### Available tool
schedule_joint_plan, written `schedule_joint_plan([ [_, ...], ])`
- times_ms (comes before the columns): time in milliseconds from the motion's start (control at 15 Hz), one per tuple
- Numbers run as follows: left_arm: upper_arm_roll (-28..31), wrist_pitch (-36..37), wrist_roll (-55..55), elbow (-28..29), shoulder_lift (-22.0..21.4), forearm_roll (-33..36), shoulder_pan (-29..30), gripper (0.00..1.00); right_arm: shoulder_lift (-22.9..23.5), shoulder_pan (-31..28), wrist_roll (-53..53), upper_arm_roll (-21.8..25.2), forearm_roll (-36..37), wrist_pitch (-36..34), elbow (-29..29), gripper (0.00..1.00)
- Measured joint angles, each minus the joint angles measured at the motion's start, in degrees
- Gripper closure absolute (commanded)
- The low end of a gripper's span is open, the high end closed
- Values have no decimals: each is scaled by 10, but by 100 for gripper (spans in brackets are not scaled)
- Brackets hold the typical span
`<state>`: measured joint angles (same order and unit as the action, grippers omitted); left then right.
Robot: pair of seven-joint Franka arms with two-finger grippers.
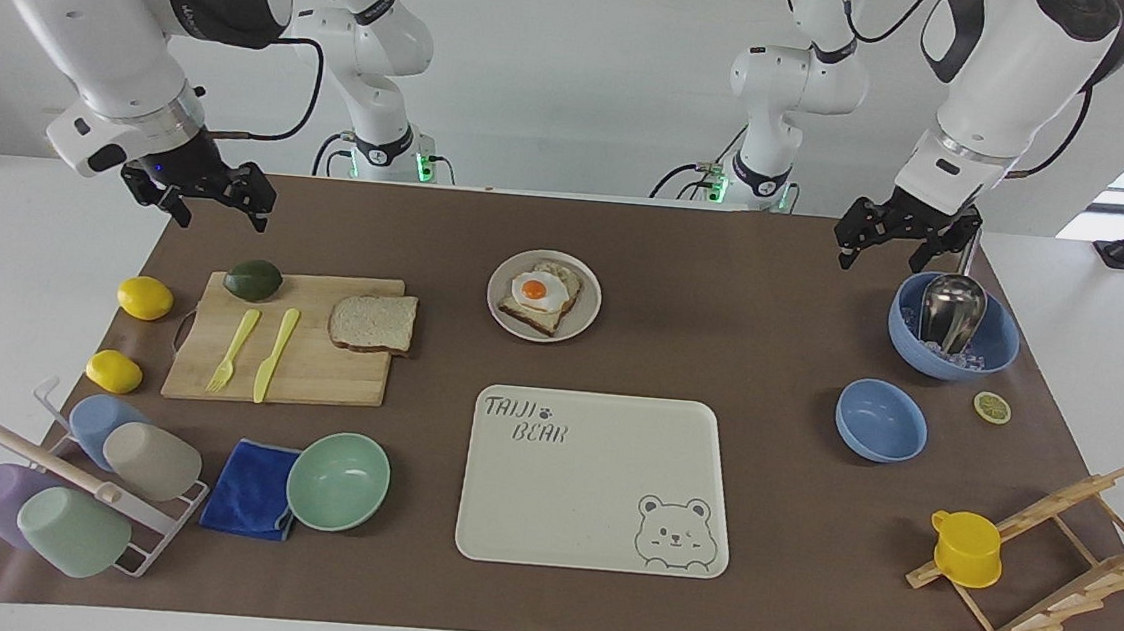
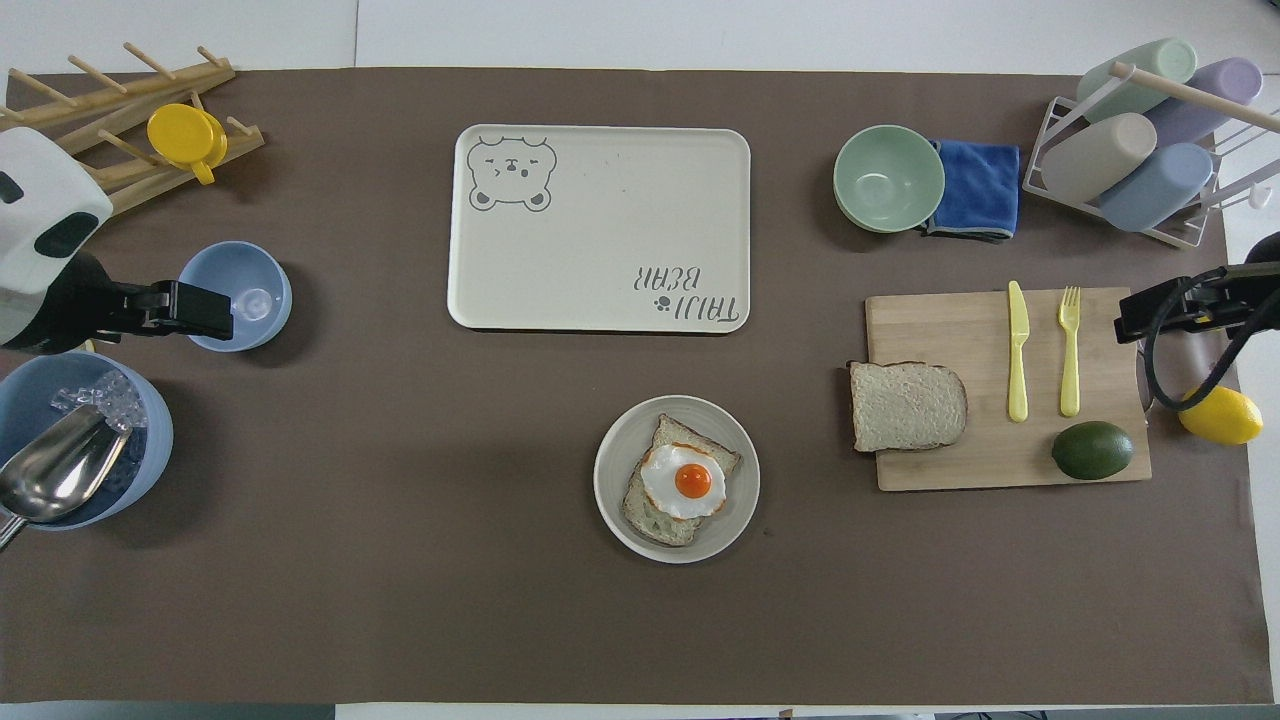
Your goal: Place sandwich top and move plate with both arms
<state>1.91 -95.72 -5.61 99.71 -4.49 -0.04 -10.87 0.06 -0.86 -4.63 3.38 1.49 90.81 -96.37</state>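
The sandwich top [image 1: 373,322], a plain bread slice, lies on the wooden cutting board [image 1: 316,376], overhanging the board's edge toward the plate; it also shows in the overhead view [image 2: 907,406]. The plate [image 1: 587,317] sits mid-table nearer the robots than the tray and holds a toast slice with a fried egg [image 1: 536,291]; the plate [image 2: 615,440] also shows in the overhead view. My right gripper [image 1: 206,192] [image 2: 1165,310] is open and empty, raised over the mat's edge by the board. My left gripper [image 1: 904,237] [image 2: 175,310] is open and empty, raised by the ice bowl.
A cream bear tray [image 1: 598,499] lies beside the mint bowl [image 1: 338,481] and blue cloth [image 1: 250,488]. On the board are an avocado [image 1: 253,278], fork and knife. Two lemons [image 1: 144,298], a cup rack [image 1: 77,488], two blue bowls [image 1: 881,419], a wooden rack with a yellow cup [image 1: 967,548].
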Motion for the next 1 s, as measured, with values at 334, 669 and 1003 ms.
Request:
schedule_joint_plan([
  [334, 0, 0, 0, 0, 0, 0, 0, 0, 0, 0, 0, 0, 0, 3, 0, 0],
  [669, 0, 0, 0, 0, 0, 0, 0, 0, -1, 0, -9, 1, 0, 14, -5, 0],
  [1003, 0, 0, 0, 0, 0, 0, 0, 0, 10, 58, 21, -6, 87, 41, -42, 0],
])
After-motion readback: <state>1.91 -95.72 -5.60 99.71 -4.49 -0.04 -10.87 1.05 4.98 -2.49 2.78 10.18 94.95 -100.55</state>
